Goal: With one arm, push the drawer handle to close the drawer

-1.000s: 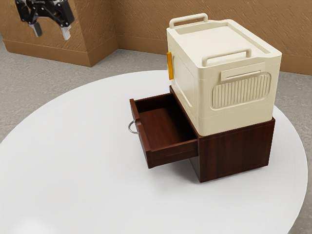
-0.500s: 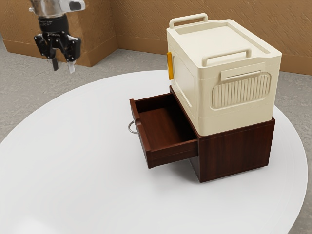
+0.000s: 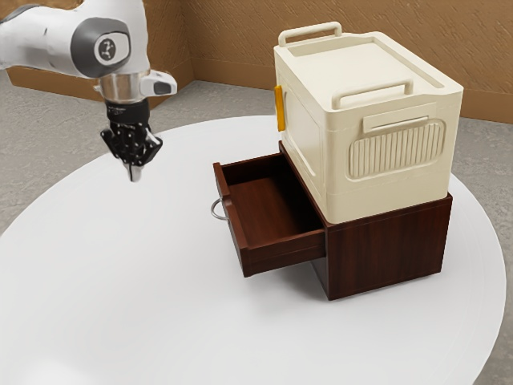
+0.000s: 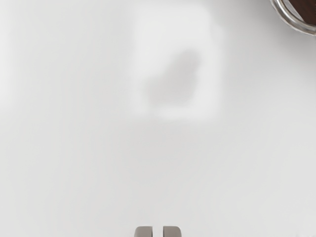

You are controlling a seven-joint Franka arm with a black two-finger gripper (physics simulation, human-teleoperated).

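— Over the round white table (image 3: 104, 273), black two-finger gripper (image 3: 135, 174): fingers (image 4: 172, 232)?
— Nearly closed, slim gap, holding nothing.
— Curved silver metal handle (image 3: 212, 208)?
— Clear of the fingertips, toward the exterior view's right, on the open dark-brown wooden drawer (image 3: 235, 233).

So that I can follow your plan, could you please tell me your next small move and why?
I would probably ease my gripper toward the handle while lowering it: it hangs above the white table, clear of the handle, and the drawer stands open, out from its cabinet.
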